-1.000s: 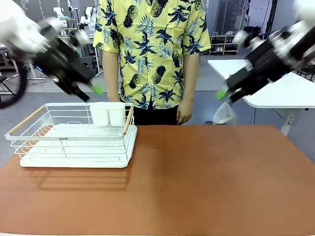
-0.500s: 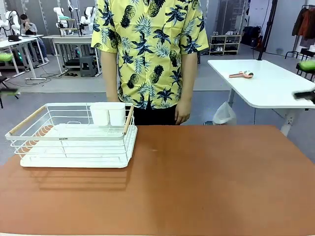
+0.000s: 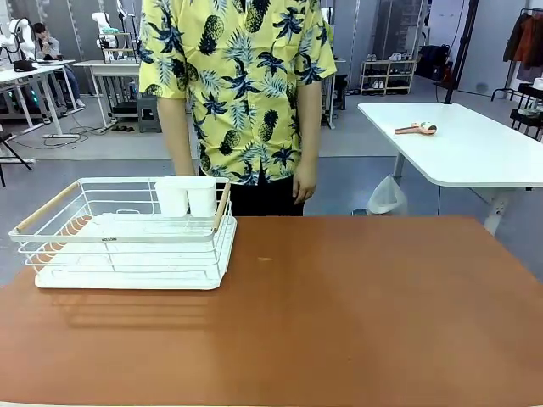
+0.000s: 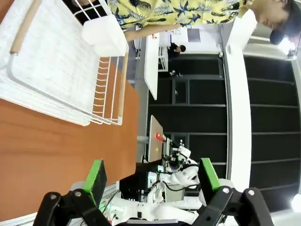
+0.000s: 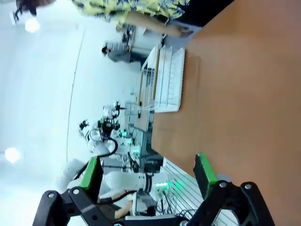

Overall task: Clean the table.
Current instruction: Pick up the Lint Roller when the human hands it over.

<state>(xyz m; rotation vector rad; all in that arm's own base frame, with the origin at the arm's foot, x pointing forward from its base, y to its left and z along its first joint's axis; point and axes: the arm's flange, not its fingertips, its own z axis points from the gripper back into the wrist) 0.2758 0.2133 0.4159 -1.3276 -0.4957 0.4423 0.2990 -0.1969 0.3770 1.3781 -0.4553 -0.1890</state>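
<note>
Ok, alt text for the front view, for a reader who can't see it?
A reddish-brown table bears a white wire dish rack at its left, two white containers in the rack's far right corner. A person in a yellow pineapple-print shirt stands at the far edge.

My table (image 3: 365, 322): plain reddish-brown, matte, without any pattern.
Dish rack (image 3: 127, 240): white wire, with pale wood-coloured handles.
Holder (image 3: 187, 197) in the rack: plain white.
Person's shirt (image 3: 242, 76): bright yellow, printed with dark blue leaves and pineapples.
My left gripper (image 4: 153, 175): black, with green pads.
My right gripper (image 5: 147, 170): black, with green pads.
Side table (image 3: 462, 153): white top.
</note>
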